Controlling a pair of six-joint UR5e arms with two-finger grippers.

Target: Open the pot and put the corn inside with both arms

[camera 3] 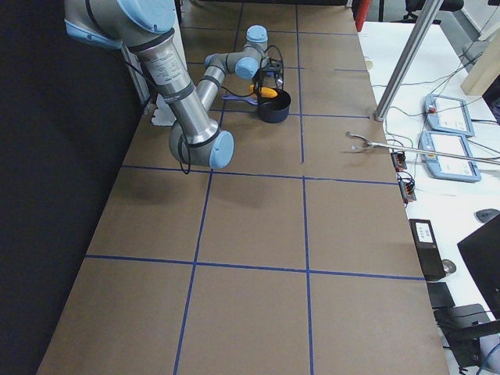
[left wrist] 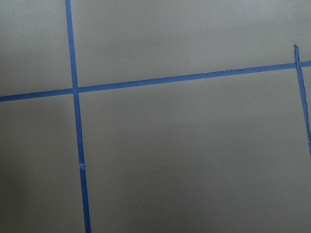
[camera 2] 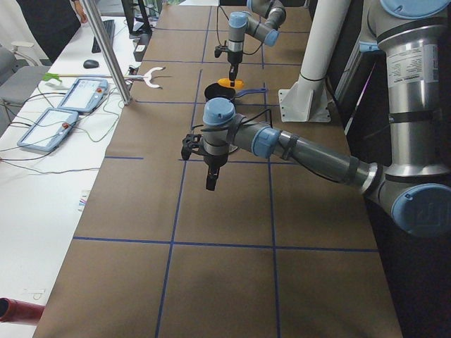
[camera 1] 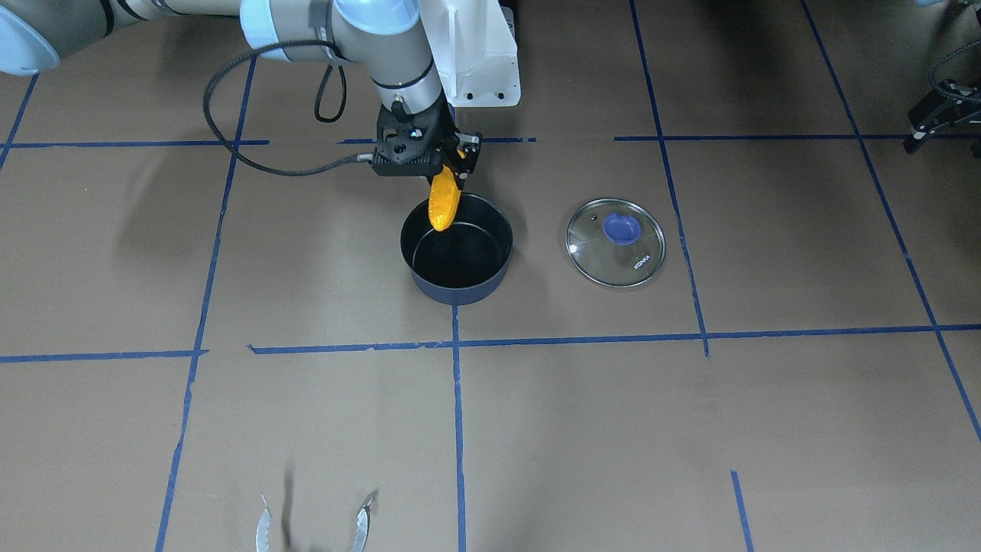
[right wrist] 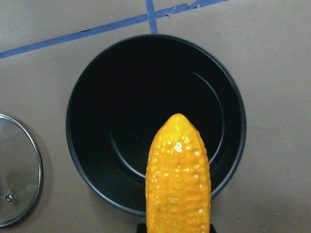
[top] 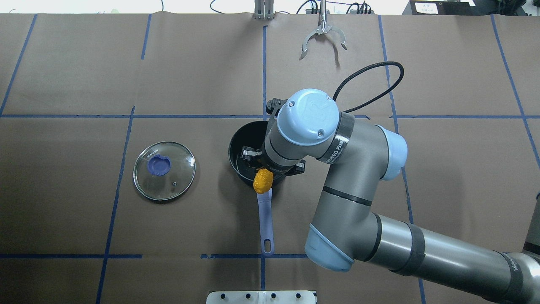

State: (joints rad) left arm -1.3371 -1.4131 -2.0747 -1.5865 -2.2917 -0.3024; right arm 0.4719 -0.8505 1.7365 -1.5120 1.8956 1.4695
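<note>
The open pot (camera 1: 457,253) stands mid-table, its black inside bare in the right wrist view (right wrist: 146,92) and its purple-blue handle (top: 265,219) pointing toward the robot. The glass lid (camera 1: 615,242) lies flat on the table beside it, knob up, and also shows in the overhead view (top: 164,170). My right gripper (camera 1: 449,170) is shut on the thick end of the corn (camera 1: 444,203). The corn (right wrist: 179,179) hangs tip down over the pot's near rim. My left gripper (camera 2: 211,177) hovers over bare table far from the pot; it is open.
A metal claw tool (top: 322,36) lies at the table's far edge, on the operators' side. The white base plate (camera 1: 475,54) stands behind the pot. Blue tape lines (left wrist: 73,121) cross the brown table cover.
</note>
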